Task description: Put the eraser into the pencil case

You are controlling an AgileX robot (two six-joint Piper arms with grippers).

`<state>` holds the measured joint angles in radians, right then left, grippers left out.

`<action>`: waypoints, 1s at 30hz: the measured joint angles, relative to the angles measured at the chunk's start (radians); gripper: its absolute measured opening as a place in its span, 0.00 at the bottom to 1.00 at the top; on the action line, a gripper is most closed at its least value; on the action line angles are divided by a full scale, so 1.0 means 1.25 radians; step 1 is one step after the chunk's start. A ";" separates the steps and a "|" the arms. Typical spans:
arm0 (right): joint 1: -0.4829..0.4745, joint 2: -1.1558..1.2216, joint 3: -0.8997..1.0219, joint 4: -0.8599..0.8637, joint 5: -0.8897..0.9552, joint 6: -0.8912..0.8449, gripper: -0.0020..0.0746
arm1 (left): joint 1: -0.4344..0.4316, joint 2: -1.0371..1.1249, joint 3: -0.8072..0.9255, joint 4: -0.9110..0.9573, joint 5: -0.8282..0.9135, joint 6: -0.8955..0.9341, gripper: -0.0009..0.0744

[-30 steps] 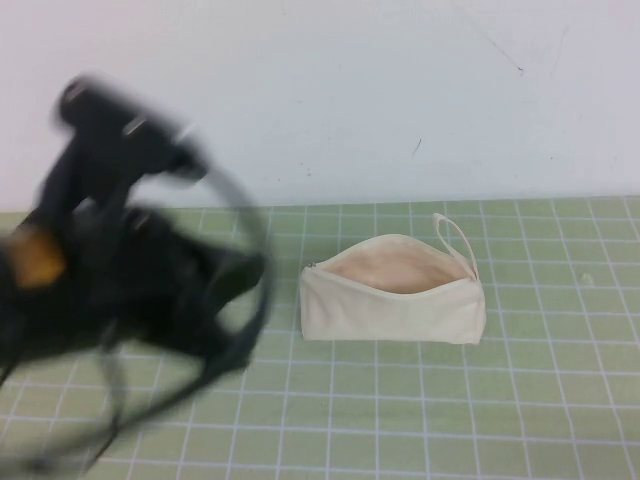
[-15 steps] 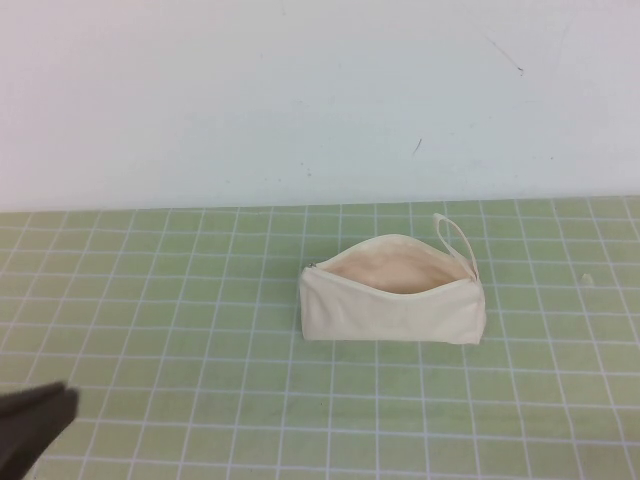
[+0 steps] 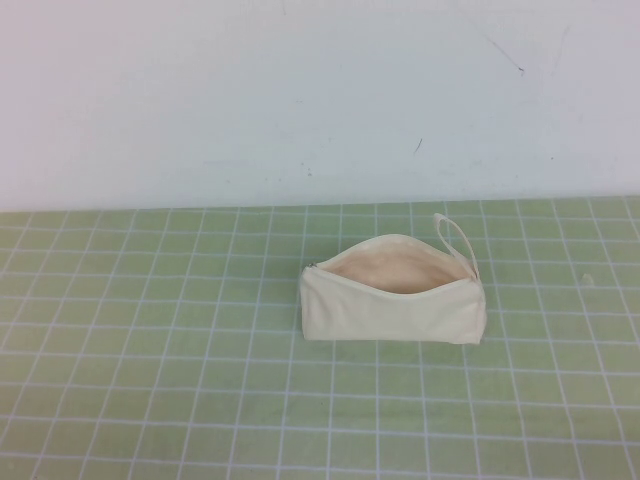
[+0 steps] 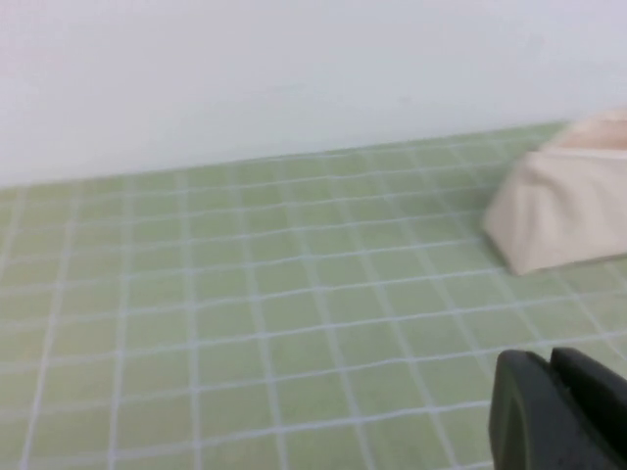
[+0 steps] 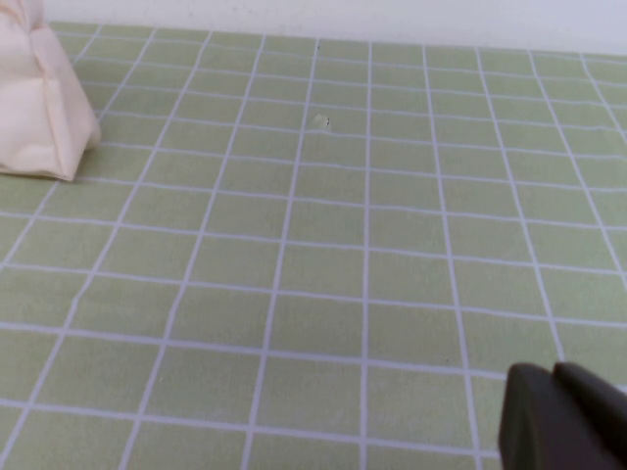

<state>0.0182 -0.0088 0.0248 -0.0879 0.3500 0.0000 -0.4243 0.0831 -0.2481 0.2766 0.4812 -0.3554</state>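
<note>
The cream-white pencil case [image 3: 392,294] stands on the green grid mat right of centre, its zip open and pale beige lining showing, loop strap [image 3: 455,240] at its far right end. It also shows in the left wrist view [image 4: 568,201] and in the right wrist view [image 5: 39,93]. The eraser is not in view. Neither arm shows in the high view. My left gripper [image 4: 551,377] is shut and empty, over the mat to the left of the case. My right gripper [image 5: 554,387] is shut and empty, over the mat to the right of the case.
The green cutting mat [image 3: 180,330] with white grid lines covers the table. A white wall [image 3: 300,100] rises behind it. A tiny pale speck [image 5: 319,121] lies on the mat right of the case.
The left arm, which filled the left side of the high view a second ago, has drawn back out of that view. The pencil case has not moved.
</note>
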 joint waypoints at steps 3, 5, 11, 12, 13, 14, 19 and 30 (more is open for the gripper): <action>0.000 0.000 0.000 0.000 0.000 0.000 0.02 | 0.078 -0.044 0.036 -0.039 -0.007 -0.003 0.01; 0.000 0.000 0.000 0.000 0.000 0.000 0.02 | 0.143 -0.067 0.060 -0.068 -0.022 0.012 0.01; 0.000 0.000 0.000 0.000 0.000 0.000 0.02 | 0.314 -0.076 0.130 -0.141 -0.083 0.130 0.01; 0.000 0.000 0.000 0.000 0.000 0.000 0.02 | 0.330 -0.076 0.139 -0.158 -0.087 0.142 0.01; 0.000 0.000 0.000 0.000 0.000 0.000 0.02 | 0.348 -0.076 0.151 -0.174 -0.091 0.159 0.01; 0.000 0.000 0.000 0.000 0.000 0.000 0.02 | 0.361 -0.076 0.163 -0.188 -0.092 0.170 0.01; 0.000 0.000 0.000 0.000 0.000 0.000 0.02 | 0.383 -0.076 0.210 -0.209 -0.097 0.207 0.01; 0.000 0.000 0.000 0.000 0.000 0.000 0.02 | 0.384 -0.076 0.212 -0.211 -0.110 0.213 0.01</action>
<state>0.0182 -0.0088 0.0248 -0.0879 0.3500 0.0000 0.0562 -0.0117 0.0165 0.0129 0.3440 -0.0891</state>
